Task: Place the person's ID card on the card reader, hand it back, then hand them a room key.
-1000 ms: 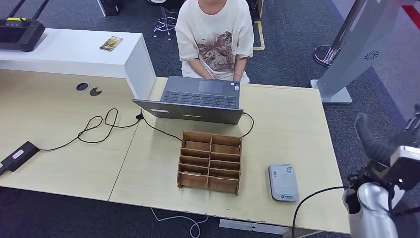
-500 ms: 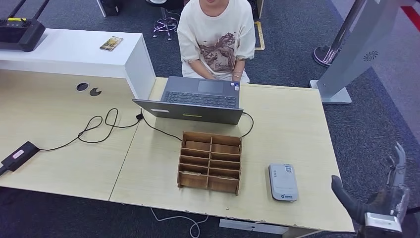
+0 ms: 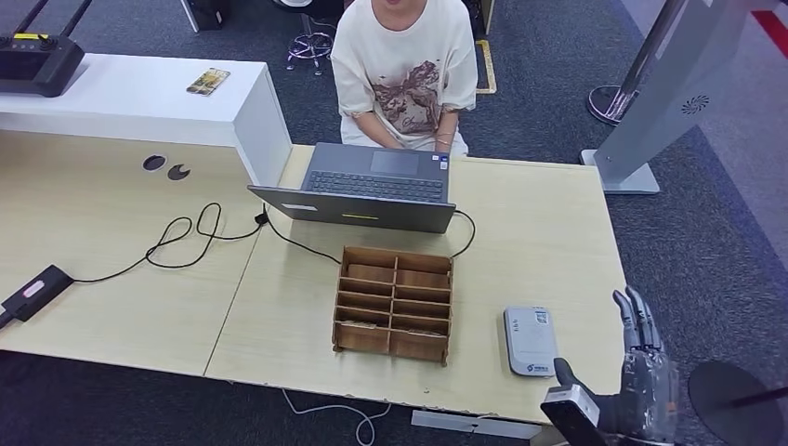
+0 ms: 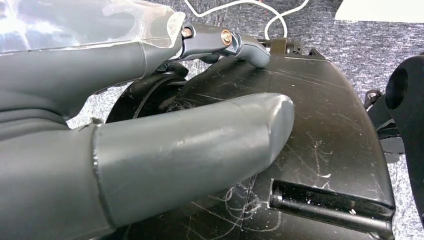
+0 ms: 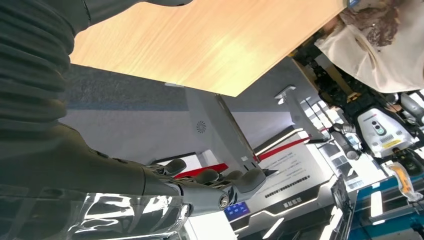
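Observation:
The grey card reader (image 3: pixel 531 340) lies flat on the wooden table (image 3: pixel 558 242) near its front right corner. A wooden slotted box (image 3: pixel 395 302) stands just left of it. Behind an open laptop (image 3: pixel 376 186), a person (image 3: pixel 404 65) in a cream T-shirt sits at the far side. My right hand (image 3: pixel 641 372) is low beside the table's front right corner, right of the reader, fingers stretched forward and holding nothing; the right wrist view shows the same hand (image 5: pixel 150 190) bare. In the left wrist view my left hand (image 4: pixel 150 100) has thumb and fingers apart and holds nothing.
A black cable (image 3: pixel 186 237) loops across the left table to a small black device (image 3: pixel 35 290). A white counter (image 3: pixel 158 98) at the back left carries a black unit (image 3: pixel 37 60) and a small flat item (image 3: pixel 208 81). A grey stand (image 3: pixel 664 93) rises right of the table.
My right arm has come down from its raised place at the right edge to low by the table's front right corner, its fingers now pointing forward. The things on the table have not moved.

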You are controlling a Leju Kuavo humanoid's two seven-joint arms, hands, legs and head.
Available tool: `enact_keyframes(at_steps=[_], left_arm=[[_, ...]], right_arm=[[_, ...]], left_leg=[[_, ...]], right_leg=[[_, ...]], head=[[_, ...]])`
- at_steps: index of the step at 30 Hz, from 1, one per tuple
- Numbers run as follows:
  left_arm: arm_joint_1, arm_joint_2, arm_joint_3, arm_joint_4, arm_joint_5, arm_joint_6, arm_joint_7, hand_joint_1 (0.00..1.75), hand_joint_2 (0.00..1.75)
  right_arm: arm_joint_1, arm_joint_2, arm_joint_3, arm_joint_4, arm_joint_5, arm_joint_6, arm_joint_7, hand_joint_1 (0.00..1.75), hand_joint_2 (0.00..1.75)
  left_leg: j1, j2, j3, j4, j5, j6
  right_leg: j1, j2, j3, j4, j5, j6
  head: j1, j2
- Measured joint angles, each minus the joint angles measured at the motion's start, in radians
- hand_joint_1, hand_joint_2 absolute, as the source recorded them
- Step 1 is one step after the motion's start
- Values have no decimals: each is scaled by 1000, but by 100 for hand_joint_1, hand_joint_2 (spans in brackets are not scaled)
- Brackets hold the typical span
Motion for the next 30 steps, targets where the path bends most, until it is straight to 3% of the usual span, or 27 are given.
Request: enact_keyframes(at_steps=[11,20,30], left_arm=[[-1,-3,0,0,0,-6,1,0,0],[-1,-3,0,0,0,-8,-1,0,0],[-1,-2,0,0,0,-2,-2,0,0]], right_arm=[[-52,57,49,86,224,-55,92,15,175],[-100,84,76,136,229,-40,94,58,175],[-116,107,85,149,130,41,47,51,175]], left_leg=[[0,0,0,0,0,0],[0,0,0,0,0,0],[0,0,0,0,0,0]], right_leg=[[0,0,0,0,0,0],[0,0,0,0,0,0],[0,0,0,0,0,0]], head=[[0,0],[0,0],[0,0]])
